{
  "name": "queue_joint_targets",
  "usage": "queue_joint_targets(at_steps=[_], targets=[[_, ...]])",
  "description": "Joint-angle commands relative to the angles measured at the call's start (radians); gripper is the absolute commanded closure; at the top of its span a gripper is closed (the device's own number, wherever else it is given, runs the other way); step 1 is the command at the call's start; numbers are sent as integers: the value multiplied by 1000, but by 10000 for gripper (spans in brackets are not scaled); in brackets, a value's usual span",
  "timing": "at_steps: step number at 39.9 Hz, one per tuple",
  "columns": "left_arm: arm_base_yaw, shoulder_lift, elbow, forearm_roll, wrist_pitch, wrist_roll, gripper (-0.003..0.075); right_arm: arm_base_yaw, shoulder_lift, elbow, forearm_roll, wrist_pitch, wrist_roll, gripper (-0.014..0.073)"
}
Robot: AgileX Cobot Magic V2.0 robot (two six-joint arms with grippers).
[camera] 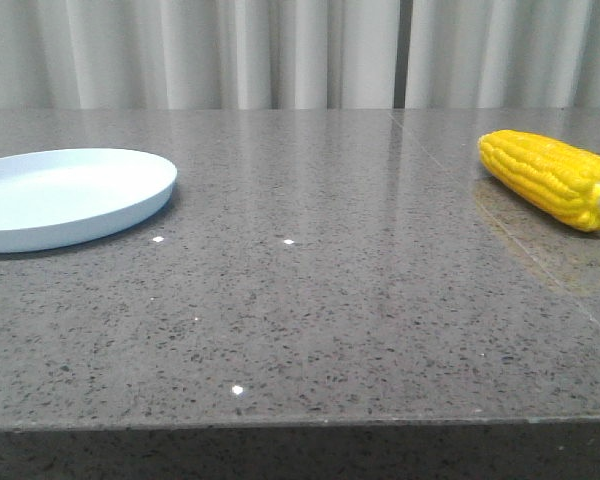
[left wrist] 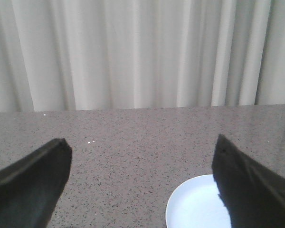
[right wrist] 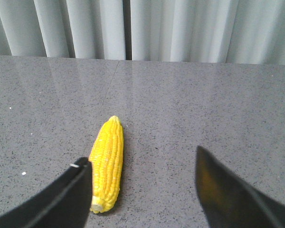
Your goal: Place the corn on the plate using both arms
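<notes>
both pincers [left wrist: 142, 190] [right wrist: 142, 194] released, corn [camera: 550, 178] and plate [camera: 130, 200] well apart on table [camera: 330, 320]

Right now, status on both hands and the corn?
Left hand and right hand open, empty. Corn on table, far right; plate far left. Nothing between.

A grey speckled stone table [camera: 330, 300] fills the foreground, glossy, with a few small bright light spots and a thin seam running across its right part. Behind its far edge hang pale pleated curtains [camera: 280, 50].
</notes>
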Motion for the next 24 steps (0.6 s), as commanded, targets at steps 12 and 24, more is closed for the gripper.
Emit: queue_joint_targets(at_steps=[12, 24], targets=[[-3, 271, -133, -59, 104, 0, 98, -8, 11, -36, 5, -89, -11, 45], [-21, 688, -391, -60, 438, 33, 267, -8, 11, -36, 5, -89, -11, 45]])
